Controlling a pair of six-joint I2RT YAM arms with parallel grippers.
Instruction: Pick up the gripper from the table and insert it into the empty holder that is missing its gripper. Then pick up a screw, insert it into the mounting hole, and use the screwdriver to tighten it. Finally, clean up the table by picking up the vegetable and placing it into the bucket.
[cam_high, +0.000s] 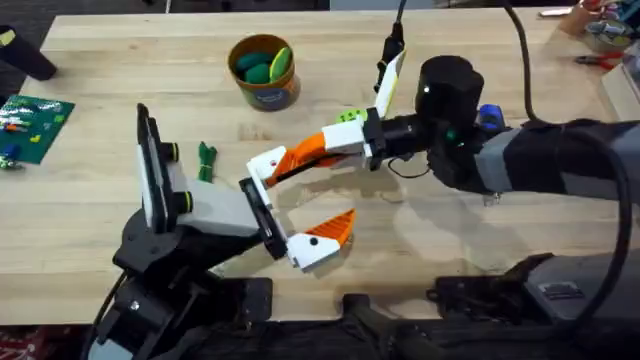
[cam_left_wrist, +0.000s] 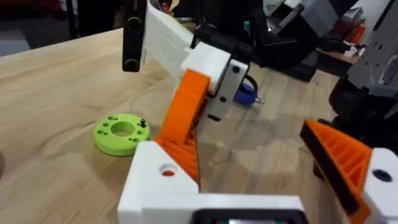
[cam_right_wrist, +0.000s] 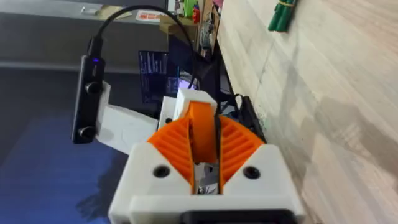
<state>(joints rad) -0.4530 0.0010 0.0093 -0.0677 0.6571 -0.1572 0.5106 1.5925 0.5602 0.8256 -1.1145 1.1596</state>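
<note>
Gripping the left hand's (cam_high: 300, 222) finger (cam_high: 262, 165), the right hand (cam_high: 285, 162) hangs mid-table.

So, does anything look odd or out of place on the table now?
Yes. The right gripper is shut on an orange-and-white finger piece that seems to be one finger of the open left gripper, so the two arms are joined above the table. Nothing looks spilled or broken.

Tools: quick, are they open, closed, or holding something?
Left tool: open, holding nothing.
Right tool: closed on an orange-and-white finger piece.
</note>
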